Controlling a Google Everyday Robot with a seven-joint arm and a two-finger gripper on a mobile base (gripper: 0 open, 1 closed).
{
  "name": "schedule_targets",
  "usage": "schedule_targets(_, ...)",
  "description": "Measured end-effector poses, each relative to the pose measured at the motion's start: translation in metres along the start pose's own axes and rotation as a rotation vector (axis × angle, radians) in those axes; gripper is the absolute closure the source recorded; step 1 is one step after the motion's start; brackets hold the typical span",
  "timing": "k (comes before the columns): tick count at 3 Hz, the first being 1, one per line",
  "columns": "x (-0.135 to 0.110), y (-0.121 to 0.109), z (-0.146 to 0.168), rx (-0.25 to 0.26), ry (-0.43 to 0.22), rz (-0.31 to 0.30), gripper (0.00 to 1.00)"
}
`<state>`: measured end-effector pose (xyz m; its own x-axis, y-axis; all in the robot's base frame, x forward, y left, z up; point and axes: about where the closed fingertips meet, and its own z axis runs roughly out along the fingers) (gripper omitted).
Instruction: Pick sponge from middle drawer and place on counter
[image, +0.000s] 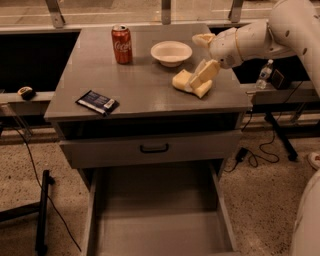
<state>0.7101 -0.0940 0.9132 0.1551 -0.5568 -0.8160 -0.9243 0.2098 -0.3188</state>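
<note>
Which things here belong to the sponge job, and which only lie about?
For the job: sponge, on the counter; gripper, close beside it; middle drawer, open below.
Lying about: cola can, white bowl, dark packet, all on the counter; water bottle behind.

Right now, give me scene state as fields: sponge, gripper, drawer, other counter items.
sponge: apparently resting on the counter, right side, in front of the white bowl
gripper: at the sponge's right edge, low over the counter
middle drawer: pulled out, visible floor bare
other items: red soda can left of the bowl; dark packet front left
task stage: sponge out of the drawer, at the counter
</note>
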Motion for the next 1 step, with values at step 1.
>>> schedule_targets(1, -0.0283, 0.0104, -0.0500, 0.084, 0.034, -0.053, 0.00)
